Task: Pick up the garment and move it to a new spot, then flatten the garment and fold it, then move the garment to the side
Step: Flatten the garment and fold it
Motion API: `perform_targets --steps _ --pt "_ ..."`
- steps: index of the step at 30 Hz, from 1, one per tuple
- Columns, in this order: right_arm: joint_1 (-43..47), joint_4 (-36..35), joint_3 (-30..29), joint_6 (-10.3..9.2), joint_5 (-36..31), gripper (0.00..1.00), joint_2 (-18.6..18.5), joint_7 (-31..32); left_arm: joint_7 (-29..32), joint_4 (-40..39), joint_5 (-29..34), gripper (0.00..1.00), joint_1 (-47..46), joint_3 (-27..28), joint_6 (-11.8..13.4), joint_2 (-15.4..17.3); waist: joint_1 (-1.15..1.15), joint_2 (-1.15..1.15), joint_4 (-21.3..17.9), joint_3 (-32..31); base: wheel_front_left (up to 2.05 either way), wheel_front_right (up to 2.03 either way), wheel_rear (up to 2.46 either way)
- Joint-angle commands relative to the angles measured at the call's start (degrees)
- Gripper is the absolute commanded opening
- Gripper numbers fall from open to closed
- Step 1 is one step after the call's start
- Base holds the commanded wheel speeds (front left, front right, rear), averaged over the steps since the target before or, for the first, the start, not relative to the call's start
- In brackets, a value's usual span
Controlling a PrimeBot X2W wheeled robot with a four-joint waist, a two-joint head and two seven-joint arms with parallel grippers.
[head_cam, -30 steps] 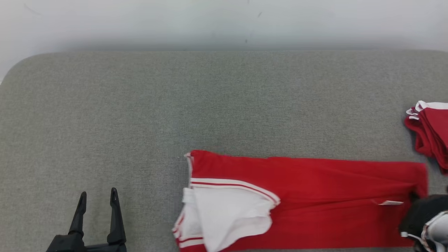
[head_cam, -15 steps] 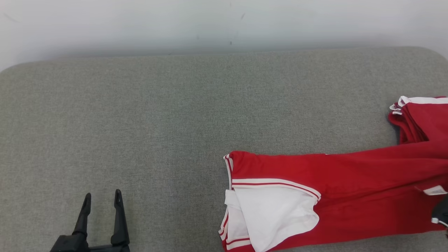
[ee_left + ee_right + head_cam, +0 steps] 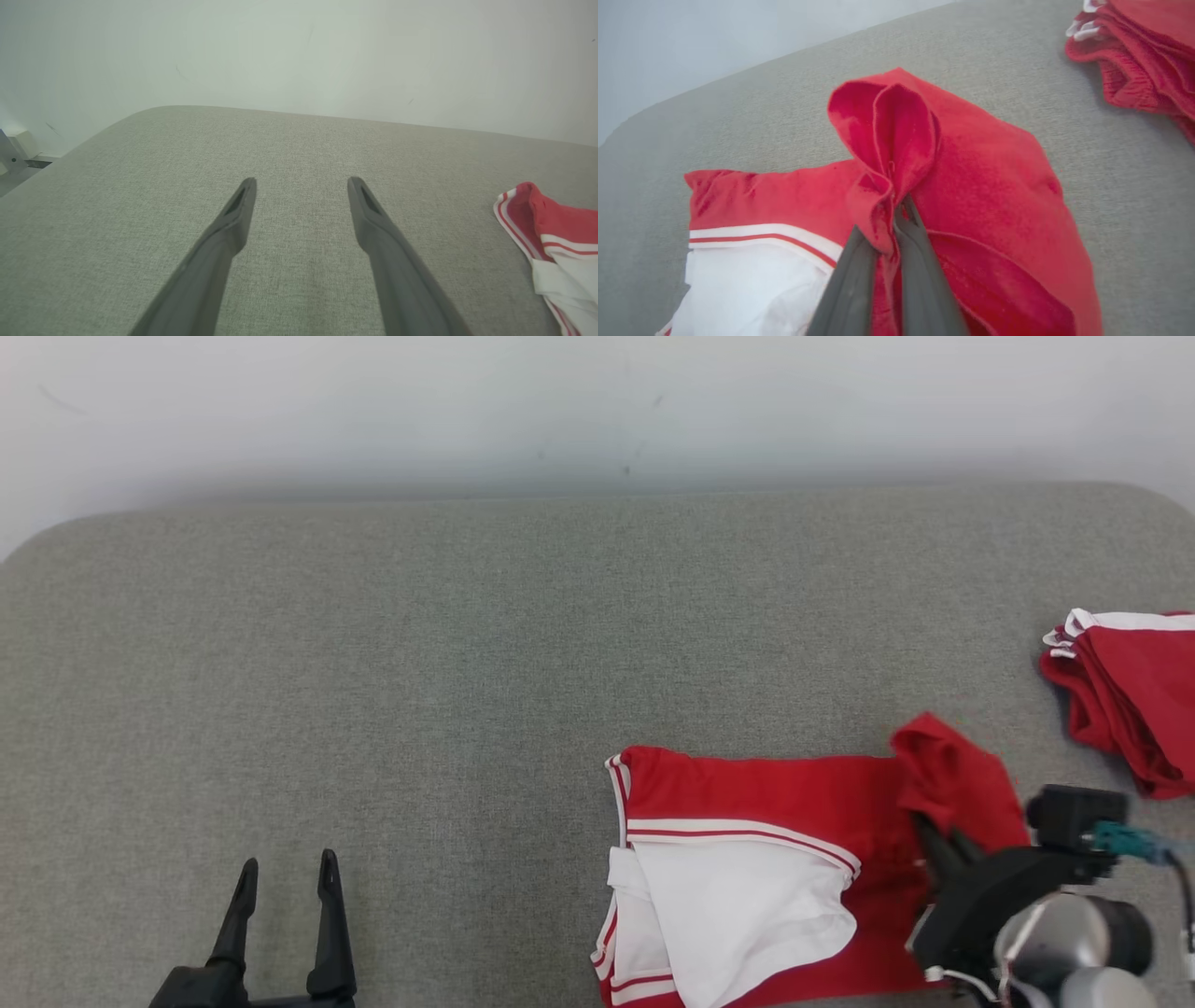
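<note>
The garment (image 3: 775,793) is red with white trim and a white panel, lying at the front right of the grey surface (image 3: 420,663). My right gripper (image 3: 938,840) is shut on the garment's right end, which is lifted and bunched over toward the left. In the right wrist view the fingers (image 3: 852,275) pinch a red fold of the garment (image 3: 896,135). My left gripper (image 3: 285,877) stands open at the front left, nothing between its fingers. In the left wrist view that gripper (image 3: 301,184) hovers over bare fabric, with the garment's (image 3: 551,233) striped edge at the right.
A pile of other red clothes (image 3: 1134,691) with white trim lies at the right edge, also visible at the top right of the right wrist view as red clothes (image 3: 1143,60). A pale wall (image 3: 597,401) runs behind the grey surface.
My right gripper has carried the garment's right end leftward and up, folding it over; the long red stretch is now short and bunched. The camera shifted slightly. The left gripper has stayed put.
</note>
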Motion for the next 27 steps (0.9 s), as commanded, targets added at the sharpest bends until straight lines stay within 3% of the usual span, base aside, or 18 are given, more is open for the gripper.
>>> perform_targets --steps 1,9,21,22,23,27 --pt "0.0 0.4 1.6 -0.15 1.0 0.00 0.2 -0.7 -0.2 0.2 0.0 1.00 0.5 0.0 0.0 -0.1 0.00 0.00 0.1 -0.2 0.00 0.00 0.00" --pt "-2.7 6.0 16.4 -0.15 3.9 0.00 0.2 -3.4 -0.2 0.5 0.1 1.00 0.7 -0.4 -0.3 -0.1 0.00 0.00 1.2 -0.8 0.00 0.00 0.00" --pt "-9.0 16.2 25.1 -0.14 8.8 0.00 0.2 -8.0 -0.2 0.4 -0.8 1.00 0.5 -0.9 0.2 -0.1 0.00 0.00 3.2 -0.2 0.00 0.00 0.00" --pt "-9.4 16.6 25.5 -0.14 9.0 0.45 0.2 -8.1 -0.2 0.5 -1.0 1.00 0.4 -1.0 0.3 -0.1 0.00 0.00 3.3 -0.1 0.00 0.00 0.00" --pt "-9.5 17.2 25.8 -0.14 9.6 1.00 0.2 -7.9 -0.2 0.5 -1.1 1.00 0.4 -1.2 0.4 -0.1 0.00 0.00 3.4 -0.1 0.00 0.00 0.00" --pt "-10.0 16.3 27.4 -0.14 13.0 1.00 0.2 -8.1 -0.2 0.6 -1.5 1.00 0.1 -1.4 0.6 -0.2 0.00 0.00 3.5 0.0 0.00 0.00 0.00"
